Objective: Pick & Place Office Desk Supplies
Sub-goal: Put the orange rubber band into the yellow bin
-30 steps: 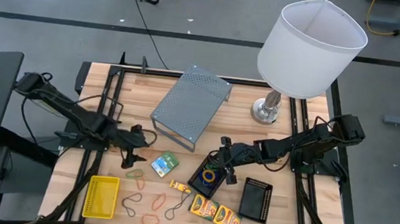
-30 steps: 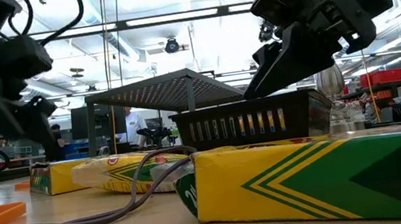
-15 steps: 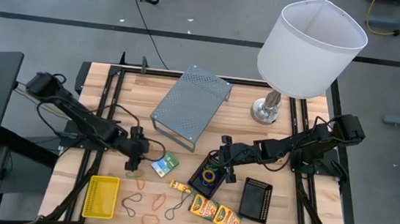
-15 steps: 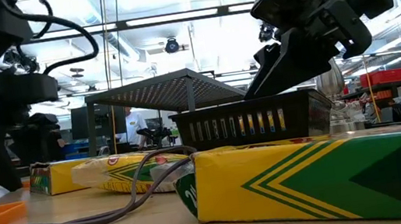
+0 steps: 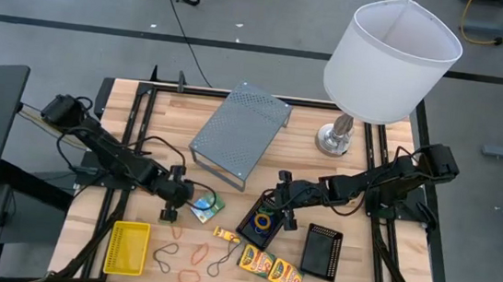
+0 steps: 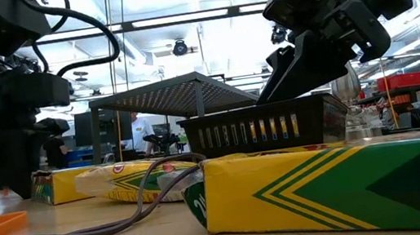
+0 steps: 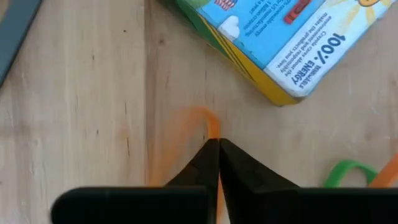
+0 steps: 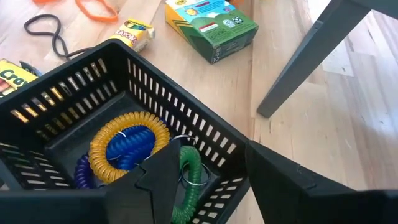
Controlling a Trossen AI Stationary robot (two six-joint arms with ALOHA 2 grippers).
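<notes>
My left gripper (image 5: 169, 211) stands just left of the green-white packet (image 5: 208, 207), shut on an orange rubber band (image 7: 210, 126) that lies on the wood. A green band (image 7: 348, 169) lies beside it. My right gripper (image 5: 284, 209) is open over a black mesh tray (image 5: 260, 221) holding coiled bands (image 8: 127, 146). One finger (image 8: 158, 180) is above the tray's inside and the other (image 8: 280, 183) outside its wall. A second mesh tray (image 5: 321, 251), crayon boxes (image 5: 272, 268) and the yellow basket (image 5: 127, 246) rest flat near the front edge. My left gripper pinches the orange rubber band's strand (image 7: 212, 130) between its two fingertips (image 7: 208, 155). The fingers come from above, pointing down. The band still lies on the table around them, and its near part is hidden under the fingers.
A grey perforated riser (image 5: 240, 133) stands at the back middle, and a big white-shaded lamp (image 5: 390, 52) at the back right. More loose bands (image 5: 192, 256) and a small crayon pack (image 5: 227, 236) lie near the front edge. A person (image 6: 139, 127) shows far behind the table.
My left gripper has gone down to the table, next to the green-white packet. There it has shut on the orange band. The band has stayed on the wood.
</notes>
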